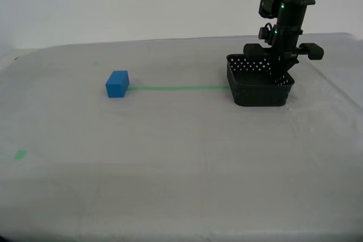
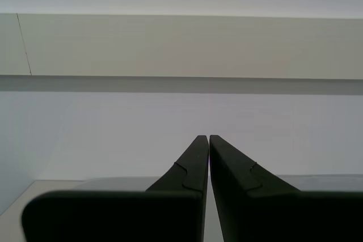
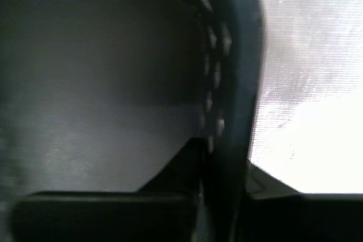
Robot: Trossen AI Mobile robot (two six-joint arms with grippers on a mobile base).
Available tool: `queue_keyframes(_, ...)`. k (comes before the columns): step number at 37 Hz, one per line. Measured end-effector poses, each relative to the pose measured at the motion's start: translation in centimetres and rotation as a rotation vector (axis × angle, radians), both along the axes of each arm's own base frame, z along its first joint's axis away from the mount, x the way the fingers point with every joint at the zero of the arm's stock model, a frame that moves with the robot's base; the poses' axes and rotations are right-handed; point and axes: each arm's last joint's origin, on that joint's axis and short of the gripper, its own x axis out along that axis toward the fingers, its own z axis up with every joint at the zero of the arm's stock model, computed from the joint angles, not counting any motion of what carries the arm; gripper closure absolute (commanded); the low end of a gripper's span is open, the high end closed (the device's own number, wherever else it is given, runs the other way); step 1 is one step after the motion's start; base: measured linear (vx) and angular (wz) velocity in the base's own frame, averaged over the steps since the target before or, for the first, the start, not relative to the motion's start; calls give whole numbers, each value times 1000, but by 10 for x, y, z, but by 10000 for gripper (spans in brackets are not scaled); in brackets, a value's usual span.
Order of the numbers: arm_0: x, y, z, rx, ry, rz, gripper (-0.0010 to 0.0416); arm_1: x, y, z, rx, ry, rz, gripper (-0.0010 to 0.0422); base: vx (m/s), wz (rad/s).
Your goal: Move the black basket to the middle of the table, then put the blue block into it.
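Note:
The black basket (image 1: 258, 89) stands on the table (image 1: 170, 168) at the exterior view's right, at the end of the green tape line (image 1: 176, 88). My first gripper (image 1: 278, 67) reaches down over its far right rim. In the first wrist view (image 3: 221, 208) the jaws straddle the basket's perforated wall (image 3: 227, 83), one finger inside and one outside, closed against it. The blue block (image 1: 117, 84) lies at the line's other end, left of centre, far from both grippers. My second gripper (image 2: 208, 140) is shut and empty and points at a bare wall; it does not show in the exterior view.
A small green tape mark (image 1: 20, 154) lies near the front left of the table and a faint one (image 1: 95, 63) near the back left. The table's far edge runs just behind the basket, and its right edge is close to it.

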Motion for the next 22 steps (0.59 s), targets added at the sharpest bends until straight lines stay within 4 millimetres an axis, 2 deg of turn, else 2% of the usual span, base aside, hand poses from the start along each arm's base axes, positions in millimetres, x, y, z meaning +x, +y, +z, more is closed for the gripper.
queue_keyframes(22, -3, 3, 11, 39, 9, 2, 406, 0, 0, 0, 0, 0, 0, 412, 0, 0)
